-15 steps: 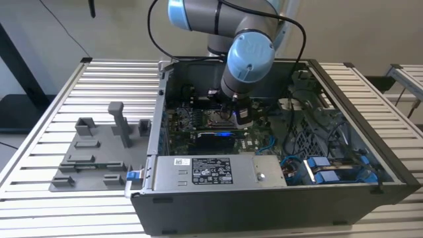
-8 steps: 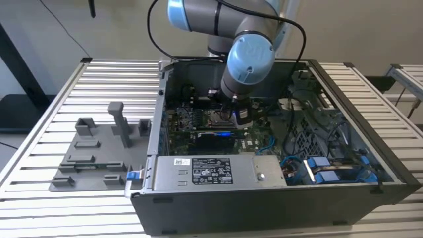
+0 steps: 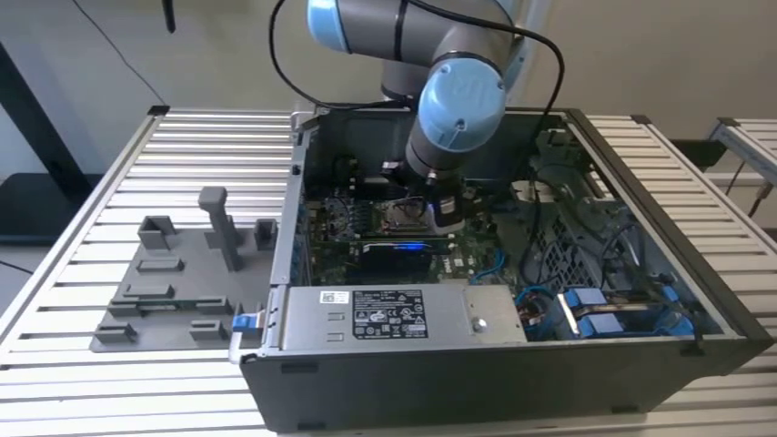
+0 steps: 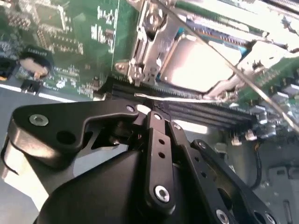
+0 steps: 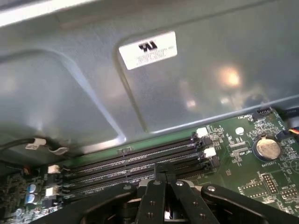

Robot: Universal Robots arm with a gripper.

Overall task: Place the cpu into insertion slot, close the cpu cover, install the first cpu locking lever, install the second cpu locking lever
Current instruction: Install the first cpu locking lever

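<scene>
Your tool (image 4: 148, 108) is hovering with narrow, nearly closed fingers just beside the insertion slot (image 4: 196, 63), where the cpu (image 4: 201, 60) is already lying under its metal frame.

I am working over a white slatted table (image 3: 182, 146), its ribs running across from the exterior view's left to right. An open computer case (image 3: 486, 382) is lying on it at the middle and right. Just beside the case, on the left, a grey fixture plate (image 3: 182, 282) with upright blocks is resting flat.
</scene>
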